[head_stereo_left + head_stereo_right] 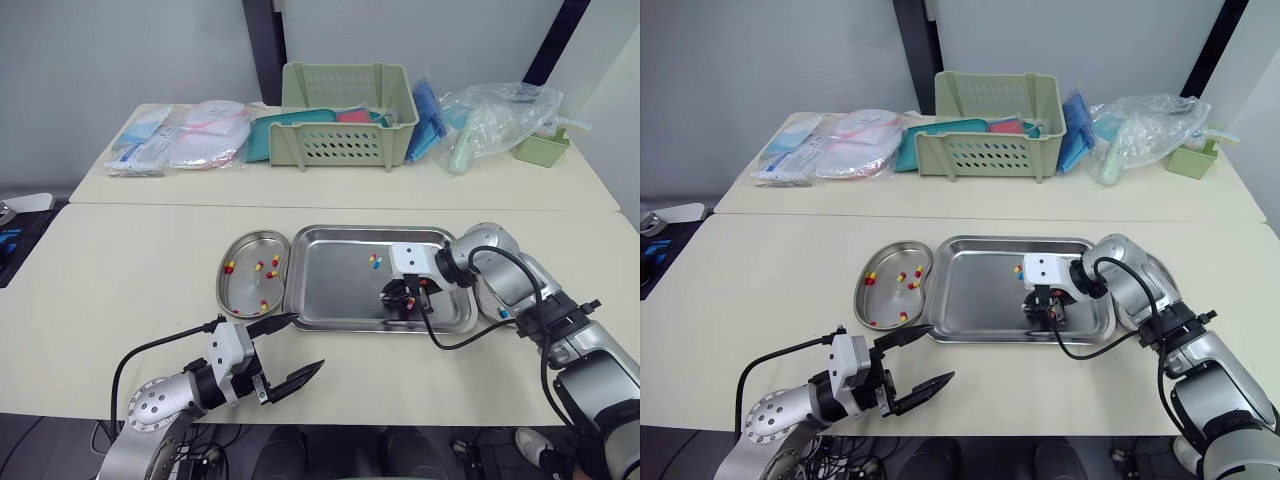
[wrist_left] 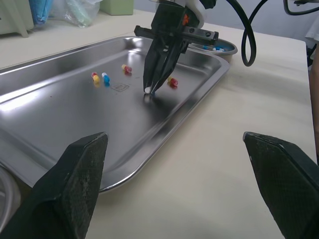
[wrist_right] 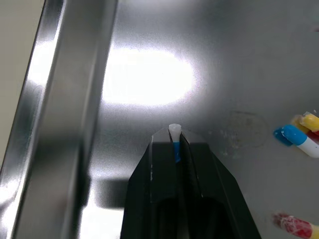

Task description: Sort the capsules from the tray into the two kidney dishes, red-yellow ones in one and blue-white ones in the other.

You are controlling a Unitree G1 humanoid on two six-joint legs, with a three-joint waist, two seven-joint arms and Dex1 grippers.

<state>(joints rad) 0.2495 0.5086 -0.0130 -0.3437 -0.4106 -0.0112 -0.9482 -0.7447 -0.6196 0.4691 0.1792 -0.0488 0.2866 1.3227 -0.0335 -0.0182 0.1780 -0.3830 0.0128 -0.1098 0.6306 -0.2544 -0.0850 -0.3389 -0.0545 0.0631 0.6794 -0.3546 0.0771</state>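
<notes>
1. Head views: your right end effector [image 1: 408, 298] is down in the tray [image 1: 330, 285], front right part, tips at the tray floor. The left end effector [image 1: 308, 340] hangs released with its jaws wide apart. It is over the tabletop [image 1: 120, 290] in front of the tray and holds nothing. Red-yellow capsules [image 1: 272, 272] lie in the left kidney dish [image 1: 245, 290].
2. Left wrist view: the right end effector's tips pinch something white at the tray floor. Loose capsules [image 2: 99, 78] lie near it. The second kidney dish [image 2: 227, 50] sits just beyond the tray, with blue-white ones in it.
3. Right wrist view: the right end effector is clenched on a blue-white capsule [image 3: 174, 132], white end poking out past the tips. Judgement: it is tiny, light, smooth and slippery, and the shell is crushable. Pinch lightly across the middle and don't squeeze hard, or it may squirt out.
</notes>
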